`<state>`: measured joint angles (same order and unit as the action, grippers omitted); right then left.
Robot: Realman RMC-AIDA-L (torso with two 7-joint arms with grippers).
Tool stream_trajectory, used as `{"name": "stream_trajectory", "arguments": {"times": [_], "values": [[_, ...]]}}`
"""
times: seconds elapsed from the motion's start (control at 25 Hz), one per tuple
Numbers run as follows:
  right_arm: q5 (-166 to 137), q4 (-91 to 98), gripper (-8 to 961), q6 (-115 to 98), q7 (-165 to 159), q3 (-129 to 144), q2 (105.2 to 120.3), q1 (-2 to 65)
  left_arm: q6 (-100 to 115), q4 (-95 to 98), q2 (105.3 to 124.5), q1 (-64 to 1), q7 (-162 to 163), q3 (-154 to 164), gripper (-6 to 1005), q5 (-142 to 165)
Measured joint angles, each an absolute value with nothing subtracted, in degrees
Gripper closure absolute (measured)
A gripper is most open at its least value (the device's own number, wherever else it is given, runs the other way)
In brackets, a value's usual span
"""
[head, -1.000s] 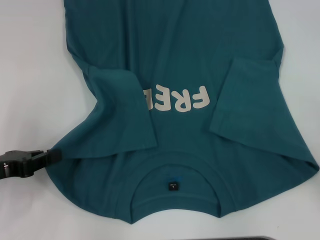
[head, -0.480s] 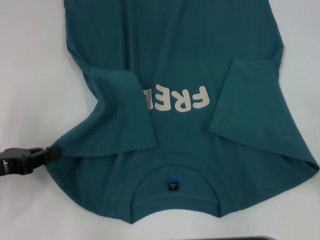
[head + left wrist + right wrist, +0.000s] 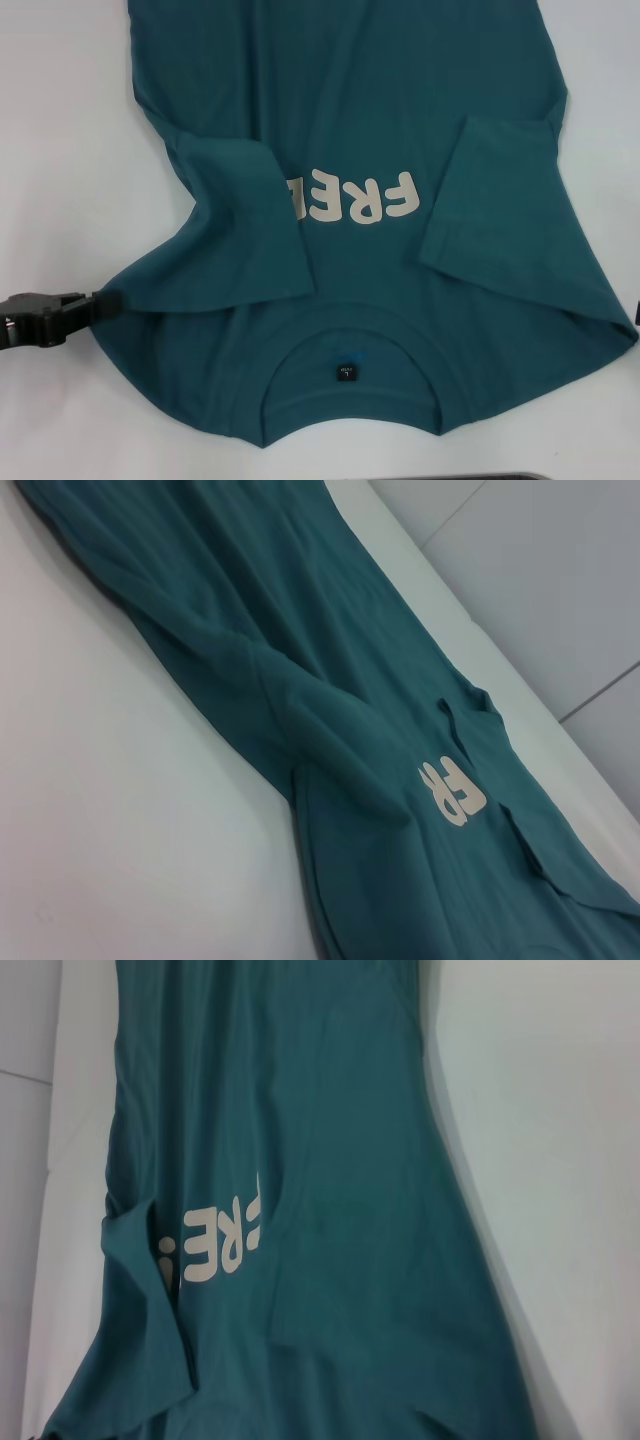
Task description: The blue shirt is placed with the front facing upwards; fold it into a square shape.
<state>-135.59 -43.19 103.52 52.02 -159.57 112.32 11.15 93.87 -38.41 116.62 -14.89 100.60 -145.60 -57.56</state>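
Head view is showing the left gripper (image 3: 100,303) reaching in low from the robot's left, lying nearly level, its black tip touching the left shoulder edge of the blue shirt (image 3: 370,110); whether it is pinching the cloth or merely resting against it, I cannot tell. Only the tip of the right gripper is showing, at the right edge of the head view. Under everything, the white table (image 3: 60,150) is stretching out on both sides of the garment, and the left wrist view is catching pale grey floor tiles (image 3: 560,590) beyond its far edge. Chest up, the shirt is lying lengthwise away from the robot, collar (image 3: 350,345) nearest, both sleeves folded inward over the body, the left one partly covering the white letters (image 3: 362,198).
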Motion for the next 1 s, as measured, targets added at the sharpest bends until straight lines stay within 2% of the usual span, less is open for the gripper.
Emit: {"name": "stream_trajectory", "arguments": {"times": [1.0], "values": [[-137.29, -42.54, 38, 102.48, 51.38, -159.02, 112.57, 13.43, 93.86, -38.41, 116.62, -14.94, 100.45, -145.64, 994, -57.57]]}}
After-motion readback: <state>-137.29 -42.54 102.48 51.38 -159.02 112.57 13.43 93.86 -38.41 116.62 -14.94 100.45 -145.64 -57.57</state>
